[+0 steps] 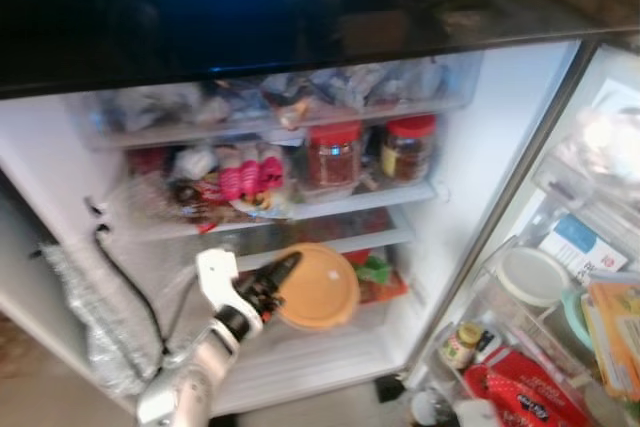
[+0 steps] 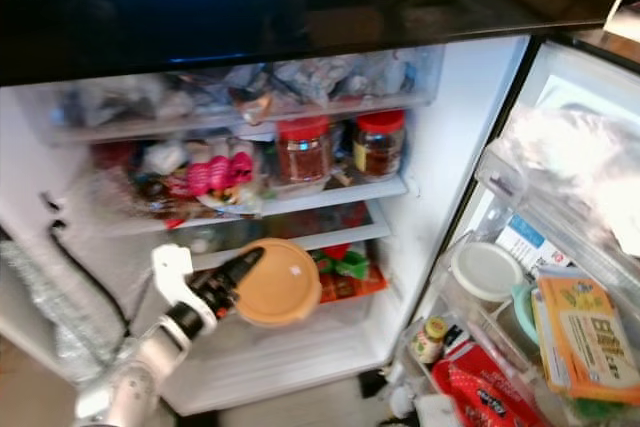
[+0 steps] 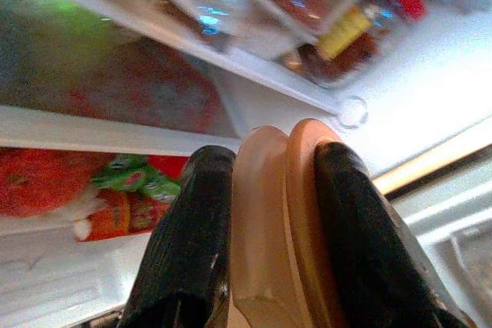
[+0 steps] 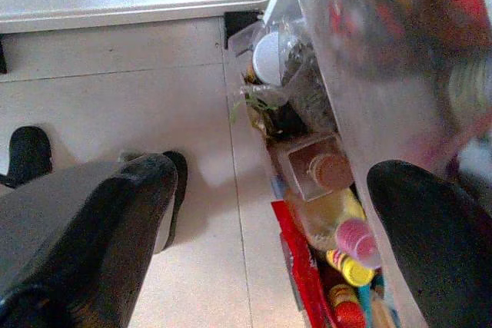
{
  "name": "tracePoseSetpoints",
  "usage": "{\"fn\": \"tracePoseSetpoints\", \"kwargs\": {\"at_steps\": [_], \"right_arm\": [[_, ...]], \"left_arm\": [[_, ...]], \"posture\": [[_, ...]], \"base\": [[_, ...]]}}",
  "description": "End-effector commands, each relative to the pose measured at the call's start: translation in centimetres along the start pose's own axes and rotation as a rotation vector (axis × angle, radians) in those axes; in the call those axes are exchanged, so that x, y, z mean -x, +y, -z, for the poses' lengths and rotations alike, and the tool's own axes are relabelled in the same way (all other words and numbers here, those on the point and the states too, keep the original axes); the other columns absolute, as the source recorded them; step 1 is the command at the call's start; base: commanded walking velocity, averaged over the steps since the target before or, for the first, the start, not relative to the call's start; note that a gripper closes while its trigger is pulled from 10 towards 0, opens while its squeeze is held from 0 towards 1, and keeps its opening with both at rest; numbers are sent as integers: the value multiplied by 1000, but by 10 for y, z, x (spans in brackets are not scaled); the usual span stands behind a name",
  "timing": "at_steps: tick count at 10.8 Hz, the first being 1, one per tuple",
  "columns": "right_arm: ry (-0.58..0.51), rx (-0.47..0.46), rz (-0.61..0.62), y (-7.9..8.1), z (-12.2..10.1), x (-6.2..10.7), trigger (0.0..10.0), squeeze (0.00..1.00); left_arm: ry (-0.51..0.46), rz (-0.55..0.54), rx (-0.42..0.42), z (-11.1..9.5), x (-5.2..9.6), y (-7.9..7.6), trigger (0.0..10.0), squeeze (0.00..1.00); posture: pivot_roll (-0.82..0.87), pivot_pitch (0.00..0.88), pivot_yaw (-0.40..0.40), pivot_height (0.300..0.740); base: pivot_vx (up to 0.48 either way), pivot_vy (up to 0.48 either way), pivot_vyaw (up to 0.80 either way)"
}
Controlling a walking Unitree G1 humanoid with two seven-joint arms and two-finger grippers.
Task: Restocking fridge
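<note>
Take the fridge [image 1: 470, 187] as your landmark: its compartment stands open in front of you, with the door [image 1: 590, 277] swung out to its right. At the fridge's left edge a black cable [image 1: 125, 272] hangs down the inner wall, next to clear bubble wrap at the lower left. Your left gripper [image 1: 283, 274] reaches in from the fridge's lower left, its two black fingers [image 3: 188, 243] clamped on the rim of an orange container [image 1: 318, 287]; the wrist view shows one finger on each side of the rim. The container is round, flat and lidded, a pale orange-tan, held tilted in front of the lower shelf edge, above the bare white floor of the fridge [image 1: 320, 357], where there is free room below it. Behind it, red and green packets [image 1: 375, 272] lie on the lower level. Two shelves up, to the right of the container, two red-lidded jars [image 1: 335, 152] stand side by side, with crowded bags to their left. Further right, the door bins hold a white-lidded tub [image 1: 530, 275] and red packaging [image 1: 525, 392]. Your right gripper [image 4: 269, 228] hangs over the tiled floor [image 4: 115, 97] beside the door's lowest bin, fingers wide apart and holding nothing.
</note>
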State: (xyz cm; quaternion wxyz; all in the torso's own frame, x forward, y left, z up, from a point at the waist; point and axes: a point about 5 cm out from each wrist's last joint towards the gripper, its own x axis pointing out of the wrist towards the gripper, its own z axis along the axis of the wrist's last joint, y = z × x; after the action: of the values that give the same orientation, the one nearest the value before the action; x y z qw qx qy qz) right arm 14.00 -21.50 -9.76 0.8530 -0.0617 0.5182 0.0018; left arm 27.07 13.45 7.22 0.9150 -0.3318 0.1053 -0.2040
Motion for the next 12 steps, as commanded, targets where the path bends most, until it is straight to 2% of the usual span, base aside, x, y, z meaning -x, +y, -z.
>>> {"fn": "tracePoseSetpoints", "kwargs": {"at_steps": [1, 12], "right_arm": [[-26, 10, 11, -3, -8, -1, 10000, 0], [-23, 22, 6, -3, -8, -1, 10000, 0]], "left_arm": [[-10, -11, -22, -4, 1, 1, 10000, 0], [-29, -23, -35, -5, 0, 2, 10000, 0]], "posture": [[-97, 0, -34, 740], [-95, 0, -35, 740]], "base": [[0, 0, 0], [0, 0, 0]]}}
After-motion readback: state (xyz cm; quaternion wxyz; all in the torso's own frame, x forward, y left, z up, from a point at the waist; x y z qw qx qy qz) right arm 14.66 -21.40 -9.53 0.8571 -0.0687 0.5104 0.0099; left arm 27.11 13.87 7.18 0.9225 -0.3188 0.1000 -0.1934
